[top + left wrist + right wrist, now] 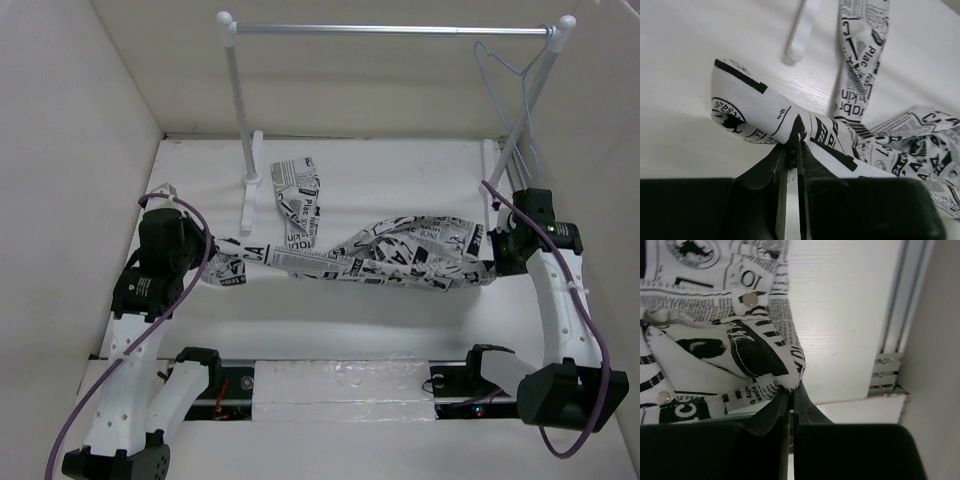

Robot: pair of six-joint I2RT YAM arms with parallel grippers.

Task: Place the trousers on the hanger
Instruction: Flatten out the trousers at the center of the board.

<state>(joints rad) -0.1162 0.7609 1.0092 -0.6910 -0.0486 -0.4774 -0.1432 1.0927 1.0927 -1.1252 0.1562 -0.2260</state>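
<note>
Nearest you, on the white bench (350, 320), your left jaws are clamped on one end of the trousers (390, 255) and your right jaws on the other, with the cloth strung between them. Beyond, the hanger (505, 68) hangs at the right end of the rack (390, 30), with plain white walls (60, 150) around.

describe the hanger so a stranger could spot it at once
Look at the rack with the silver rail at the back of the table. The hanger hangs at its right end: a thin pale blue-grey wire triangle, far finer than the rack's white posts.
</note>
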